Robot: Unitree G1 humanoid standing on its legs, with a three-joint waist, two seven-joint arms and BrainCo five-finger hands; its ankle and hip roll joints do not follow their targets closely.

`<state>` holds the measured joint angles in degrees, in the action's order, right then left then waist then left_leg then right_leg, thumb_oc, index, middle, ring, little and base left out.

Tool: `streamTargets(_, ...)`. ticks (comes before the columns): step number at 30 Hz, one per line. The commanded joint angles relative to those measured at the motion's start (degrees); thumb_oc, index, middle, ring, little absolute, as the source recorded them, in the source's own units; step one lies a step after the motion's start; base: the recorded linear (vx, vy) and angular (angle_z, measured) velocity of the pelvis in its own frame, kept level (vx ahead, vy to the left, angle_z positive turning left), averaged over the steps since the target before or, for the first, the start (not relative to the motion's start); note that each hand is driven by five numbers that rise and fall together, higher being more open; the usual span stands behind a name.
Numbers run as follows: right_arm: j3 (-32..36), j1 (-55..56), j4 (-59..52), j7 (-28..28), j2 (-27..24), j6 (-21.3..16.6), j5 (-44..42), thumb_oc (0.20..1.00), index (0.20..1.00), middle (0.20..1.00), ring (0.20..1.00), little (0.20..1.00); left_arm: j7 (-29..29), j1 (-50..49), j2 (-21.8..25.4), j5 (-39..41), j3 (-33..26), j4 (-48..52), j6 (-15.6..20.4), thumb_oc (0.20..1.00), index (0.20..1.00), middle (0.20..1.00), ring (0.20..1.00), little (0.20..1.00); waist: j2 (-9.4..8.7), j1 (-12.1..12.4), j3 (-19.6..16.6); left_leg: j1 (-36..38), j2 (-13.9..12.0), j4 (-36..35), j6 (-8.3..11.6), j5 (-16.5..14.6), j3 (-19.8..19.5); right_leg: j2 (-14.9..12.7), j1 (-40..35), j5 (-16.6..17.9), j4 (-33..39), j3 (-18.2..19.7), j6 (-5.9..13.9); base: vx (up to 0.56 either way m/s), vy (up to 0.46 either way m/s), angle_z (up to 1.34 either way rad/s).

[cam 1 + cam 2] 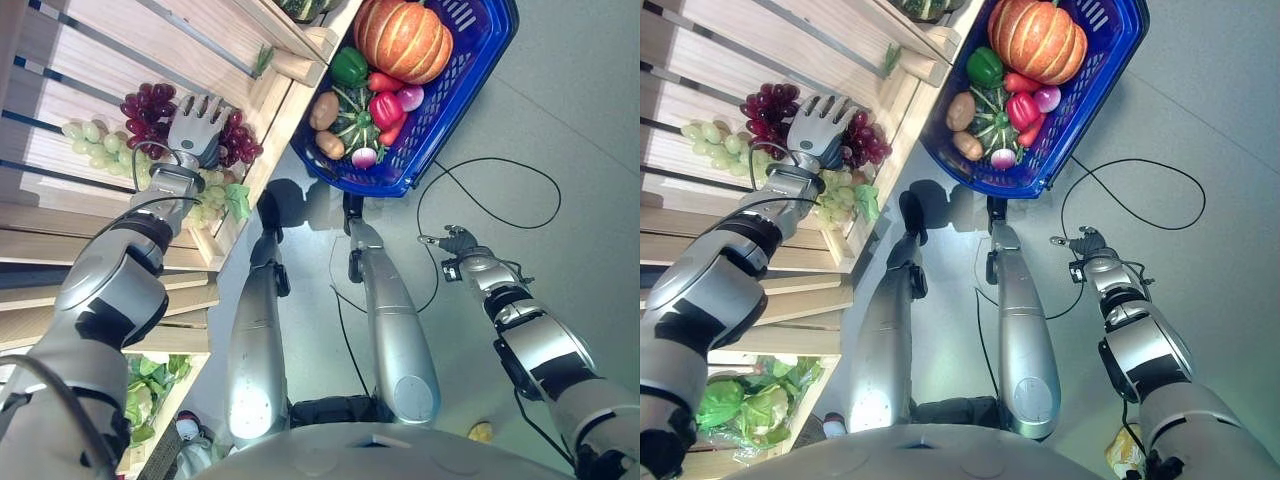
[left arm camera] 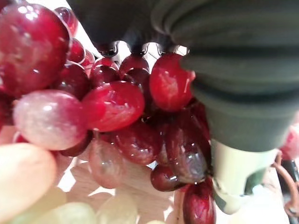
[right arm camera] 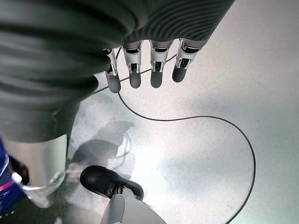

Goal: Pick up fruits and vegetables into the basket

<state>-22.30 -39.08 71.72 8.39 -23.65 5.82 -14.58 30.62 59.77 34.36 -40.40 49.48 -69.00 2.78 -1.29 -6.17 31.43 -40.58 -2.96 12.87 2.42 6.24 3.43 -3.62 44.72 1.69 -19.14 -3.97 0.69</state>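
Note:
A bunch of red grapes (image 1: 148,105) lies on the wooden shelf (image 1: 110,40) at the left, beside pale green grapes (image 1: 92,143). My left hand (image 1: 197,125) rests flat on top of the red grapes (image 2: 112,105), fingers spread and straight, with the grapes pressed close under the palm. The blue basket (image 1: 470,60) stands on the floor at the upper right and holds a pumpkin (image 1: 402,38), a green pepper (image 1: 349,66), red peppers (image 1: 385,107) and potatoes (image 1: 323,110). My right hand (image 1: 457,241) hangs open over the grey floor, its fingers (image 3: 135,70) straight and holding nothing.
More green grapes with a leaf (image 1: 215,200) lie at the shelf's front edge. Lettuce (image 1: 150,385) sits on a lower shelf at the bottom left. Grey floor (image 1: 570,130) stretches right of the basket.

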Motion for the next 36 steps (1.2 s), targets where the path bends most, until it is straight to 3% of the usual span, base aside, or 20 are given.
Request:
streamTargets(1, -1.31, 2.26, 0.45, 1.03, -1.56, 0.06, -1.38, 1.000, 1.000, 1.000, 1.000, 1.000, -2.12, -1.88, -1.80, 1.96, -3.34, -3.31, 0.96, 1.000, 1.000, 1.000, 1.000, 1.000, -1.20, 1.39, -1.63, -2.85, 0.52, 6.14, 1.81, -4.69, -1.16, 1.83, 0.03, -0.44, -1.40, -0.43, 3.52, 0.00, 0.000, 0.00)
streamTargets(19, -1.14, 1.49, 0.88, 0.62, -2.09, -0.02, -1.26, 1.000, 1.000, 1.000, 1.000, 1.000, -6.87, -2.64, -2.26, 0.93, -1.62, -3.06, 1.78, 1.000, 1.000, 1.000, 1.000, 1.000, -0.77, 1.33, -1.63, -2.70, 0.69, 5.87, 1.94, -4.57, -1.17, 1.58, -0.24, -0.12, -0.73, -0.51, 3.70, 0.00, 0.000, 0.00)
streamTargets(36, -1.31, 0.95, 1.18, 0.91, -1.90, -0.31, -1.33, 1.000, 1.000, 1.000, 1.000, 1.000, -10.21, -2.54, -2.81, -3.21, -0.25, -3.86, -2.17, 1.000, 1.000, 1.000, 1.000, 1.000, -1.00, 1.18, -1.63, -3.34, 0.65, 5.55, 1.90, -4.42, -1.13, 1.73, 0.39, 0.17, -0.29, -0.28, 3.81, 0.00, 0.000, 0.00)
